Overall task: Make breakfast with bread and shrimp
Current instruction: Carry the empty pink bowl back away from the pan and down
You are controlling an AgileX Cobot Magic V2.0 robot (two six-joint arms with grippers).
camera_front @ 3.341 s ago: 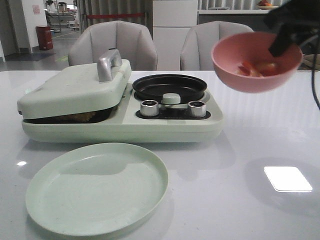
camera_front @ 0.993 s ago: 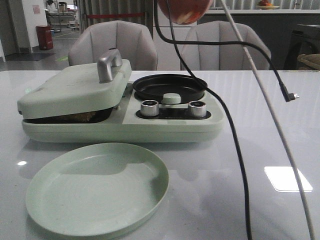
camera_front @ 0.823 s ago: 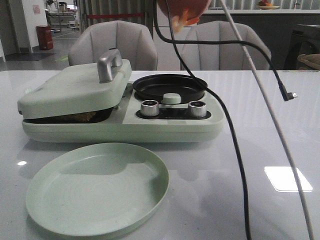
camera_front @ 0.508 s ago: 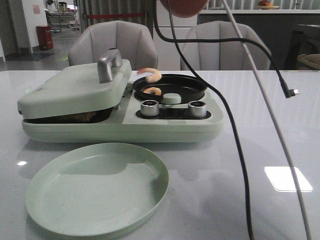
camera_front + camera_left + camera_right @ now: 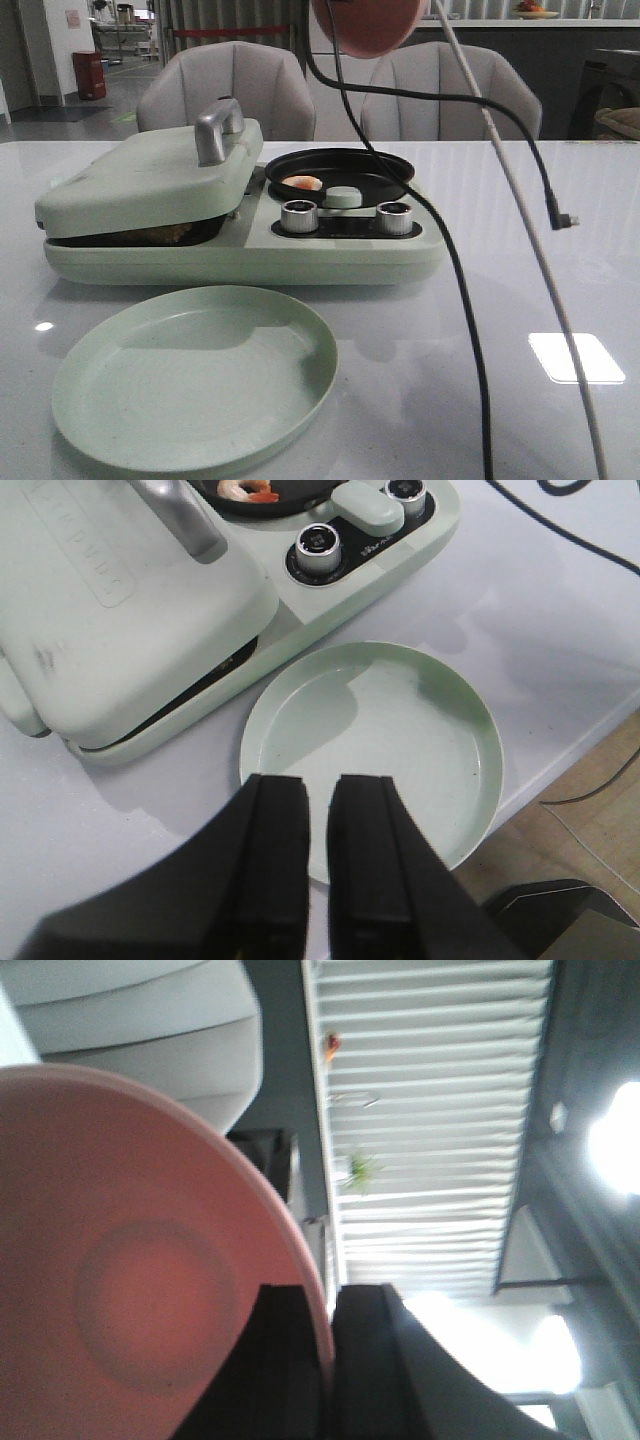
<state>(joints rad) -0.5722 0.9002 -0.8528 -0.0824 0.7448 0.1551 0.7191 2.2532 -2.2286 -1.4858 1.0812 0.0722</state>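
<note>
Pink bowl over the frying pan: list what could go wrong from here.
1. The pink bowl hangs tipped high above the pan, clamped only by its rim in the right gripper; a slip could drop it onto the cooker.
2. The black cable dangles past the silver knobs and may snag them.
3. The shrimp lies near the pan's edge, so it may cook unevenly.

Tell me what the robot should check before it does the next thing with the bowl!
1. Shrimp lying in the black pan: ok.
2. Pink bowl empty: ok in the right wrist view, which shows no food inside.
3. Right hand gripping the bowl rim firmly: ok.
4. Black cable hanging clear of the pan: not ok, it drapes across the pan in the front view.
5. Lid shut over the bread: ok, only a sliver of bread shows.
6. Green plate free for serving: ok.
</note>
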